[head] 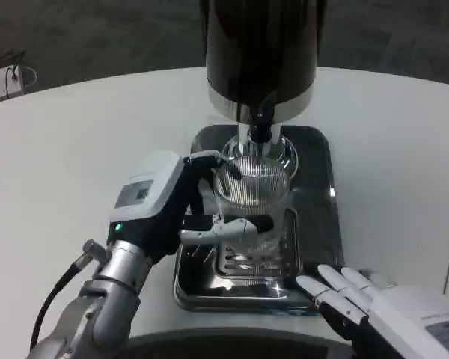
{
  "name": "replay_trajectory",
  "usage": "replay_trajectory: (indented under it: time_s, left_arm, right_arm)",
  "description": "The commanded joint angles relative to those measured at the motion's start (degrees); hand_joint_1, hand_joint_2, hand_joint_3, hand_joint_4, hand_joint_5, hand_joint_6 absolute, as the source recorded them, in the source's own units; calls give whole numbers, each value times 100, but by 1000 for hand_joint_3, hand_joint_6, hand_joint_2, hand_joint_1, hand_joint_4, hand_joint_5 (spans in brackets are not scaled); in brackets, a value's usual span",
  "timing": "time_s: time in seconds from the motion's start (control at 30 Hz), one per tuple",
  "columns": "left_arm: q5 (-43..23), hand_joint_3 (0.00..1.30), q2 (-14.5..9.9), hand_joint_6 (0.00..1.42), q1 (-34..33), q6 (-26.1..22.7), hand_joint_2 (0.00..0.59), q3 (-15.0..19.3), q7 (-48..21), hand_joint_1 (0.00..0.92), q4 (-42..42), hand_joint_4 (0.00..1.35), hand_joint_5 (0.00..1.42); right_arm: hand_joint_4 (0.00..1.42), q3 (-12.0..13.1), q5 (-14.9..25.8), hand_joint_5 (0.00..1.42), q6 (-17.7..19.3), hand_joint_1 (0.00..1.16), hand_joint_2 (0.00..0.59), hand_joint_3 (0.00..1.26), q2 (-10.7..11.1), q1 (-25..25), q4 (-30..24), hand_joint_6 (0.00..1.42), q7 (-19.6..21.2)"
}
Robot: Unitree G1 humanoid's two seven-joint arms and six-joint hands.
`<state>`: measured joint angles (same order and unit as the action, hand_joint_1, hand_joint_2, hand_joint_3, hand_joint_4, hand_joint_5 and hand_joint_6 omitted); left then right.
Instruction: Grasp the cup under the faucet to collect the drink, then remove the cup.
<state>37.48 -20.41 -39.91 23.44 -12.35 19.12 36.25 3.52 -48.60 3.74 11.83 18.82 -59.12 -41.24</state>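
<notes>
Left hand (181, 206) grips ribbed clear cup (253, 200), fingers wrapped round its side, thumb across front. Cup upright, held just below black faucet (262, 133) of dark drink dispenser (260, 56), above steel drip tray (314, 224) with slotted grate (273, 258). Cannot tell whether cup bottom touches grate. Right hand (374, 303) hovers above white table (75, 149) near tray's front right corner, fingers spread, holding nothing. Small green light glows on left hand's wrist.

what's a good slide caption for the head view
Left hand holds the ribbed glass cup beneath the dispenser faucet while the right hand hovers nearby.
</notes>
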Motion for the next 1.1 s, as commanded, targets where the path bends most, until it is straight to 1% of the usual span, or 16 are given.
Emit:
replay_trajectory:
  time_s: [0.03, 0.1, 0.2, 0.33, 0.43, 0.53, 0.63, 0.83, 0.97, 1.1]
  left_arm:
    - [-173, 315, -133, 997, -26, 48, 2, -20, -190, 81, 51, 292, 631]
    - [-285, 226, -153, 864, -14, 67, 10, -5, -327, 43, 45, 186, 505]
    - [-384, 183, -186, 740, -16, 56, 11, -4, -458, 20, 18, 119, 407]
    - [-587, 130, -216, 574, 15, 81, 8, 59, -647, 1, -49, 58, 304]
    - [-921, 108, -226, 473, 203, 148, 9, 217, -810, 0, -279, 42, 225]
    - [-1243, 105, -246, 421, 504, 267, 18, 409, -927, 0, -677, 49, 208]
    - [-1646, 114, -283, 359, 954, 393, 30, 654, -1121, 0, -1410, 72, 207]
    - [-2231, 118, -280, 306, 1471, 259, 35, 980, -1637, 0, -2610, 94, 207]
    - [-2542, 127, -262, 299, 1610, 90, 45, 1118, -1981, 0, -3122, 106, 214]
    - [-2882, 128, -257, 294, 1538, -119, 46, 1180, -2408, 0, -3469, 107, 217]
  right_arm:
    - [0, -59, 20, 0, -99, 486, 456, 85, 50, 4, -88, 0, -81]
    - [0, -87, 10, 0, -147, 486, 456, 85, 66, -12, -88, 0, -93]
    - [0, -136, 0, 0, -235, 486, 456, 85, 97, -60, -88, 0, -108]
    - [0, -198, -13, 0, -364, 486, 456, 85, 155, -133, -79, 0, -124]
    - [0, -257, -31, 0, -454, 486, 456, 85, 200, -177, -46, 0, -108]
    - [0, -305, -52, 0, -520, 486, 456, 85, 234, -211, -16, 0, -68]
    - [0, -348, -76, 0, -580, 486, 456, 86, 249, -267, 46, 0, -44]
    - [0, -473, -130, 0, -665, 485, 456, 92, 261, -416, 177, 0, -19]
    - [0, -538, -170, 0, -706, 485, 456, 94, 268, -489, 233, 0, -14]
    - [0, -582, -199, 0, -724, 485, 456, 95, 280, -529, 257, 0, -13]
